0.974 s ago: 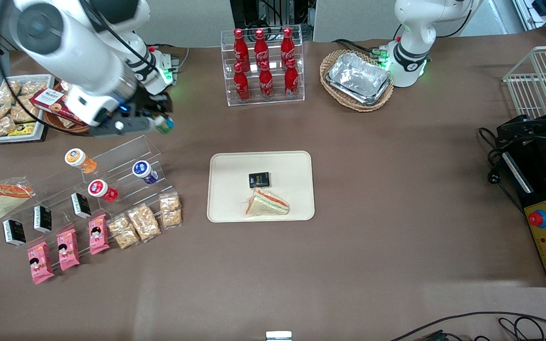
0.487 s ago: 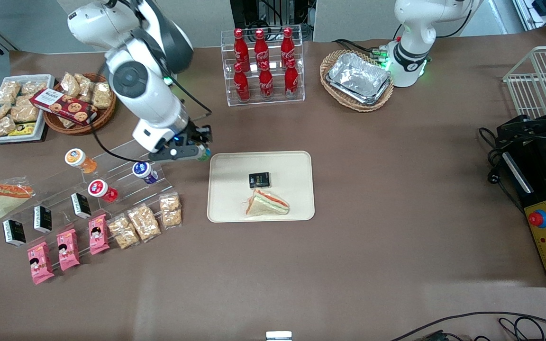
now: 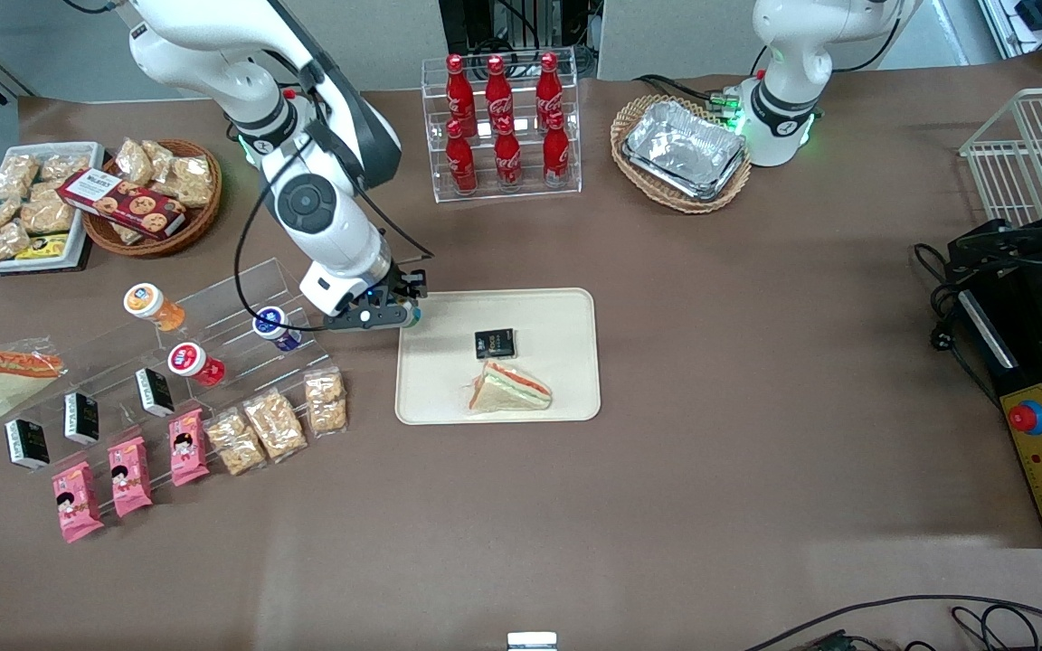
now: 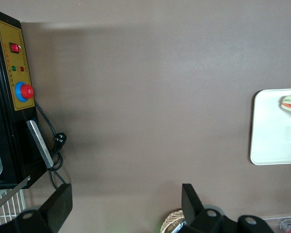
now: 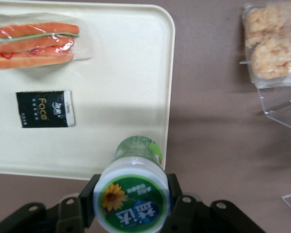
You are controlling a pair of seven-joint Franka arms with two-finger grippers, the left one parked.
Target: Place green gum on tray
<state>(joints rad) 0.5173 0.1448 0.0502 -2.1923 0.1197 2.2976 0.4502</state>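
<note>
My right gripper (image 3: 399, 314) is shut on the green gum (image 5: 132, 194), a small green bottle with a white lid bearing a green and yellow flower mark. It holds the bottle above the corner of the cream tray (image 3: 435, 389) nearest the acrylic shelf; the tray also shows in the right wrist view (image 5: 116, 121). In the front view only a bit of the gum (image 3: 411, 316) shows between the fingers. On the tray lie a wrapped sandwich (image 3: 510, 387) and a small black packet (image 3: 495, 344).
A clear stepped shelf (image 3: 241, 289) with orange (image 3: 152, 306), red (image 3: 194, 363) and blue (image 3: 276, 327) bottles stands beside the tray, with snack bags (image 3: 325, 400) in front of it. A cola rack (image 3: 503, 127) and a basket of foil trays (image 3: 682, 152) stand farther back.
The right arm has swung from above the shelf toward the tray and come down, carrying the green gum to the tray's corner.
</note>
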